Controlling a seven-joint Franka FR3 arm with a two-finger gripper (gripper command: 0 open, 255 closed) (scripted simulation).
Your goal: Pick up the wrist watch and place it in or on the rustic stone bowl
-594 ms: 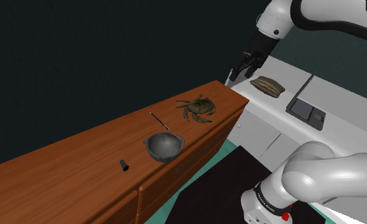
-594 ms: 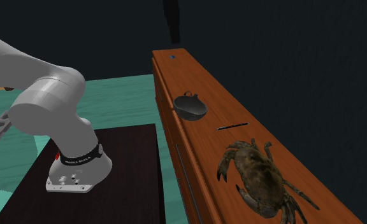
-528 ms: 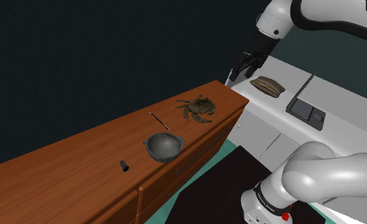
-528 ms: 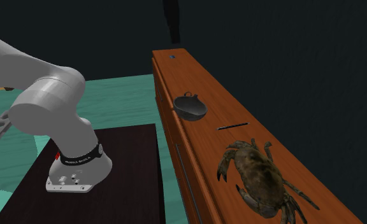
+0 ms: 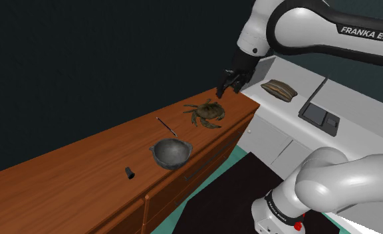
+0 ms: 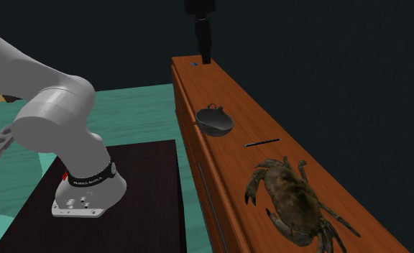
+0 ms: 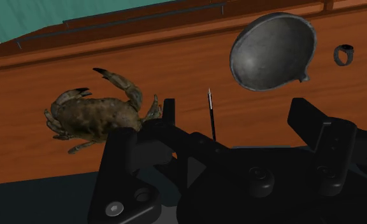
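Next: claw (image 7: 235, 114) spread above worktop (image 7: 144, 63); descend onto the watch (image 7: 211, 118) beyond the bowl from the crab (image 7: 96, 116), straddling its narrow width.

I've got the shoulder camera beside the stand (image 5: 249, 171), looking down across the long brown wooden surface (image 5: 77, 169). Second exterior sits low and close by the mottled brown crab (image 6: 288, 194), facing lengthwise. Wrist camera looks down from above; all three share the crab and the round grey bowl (image 7: 273, 51).
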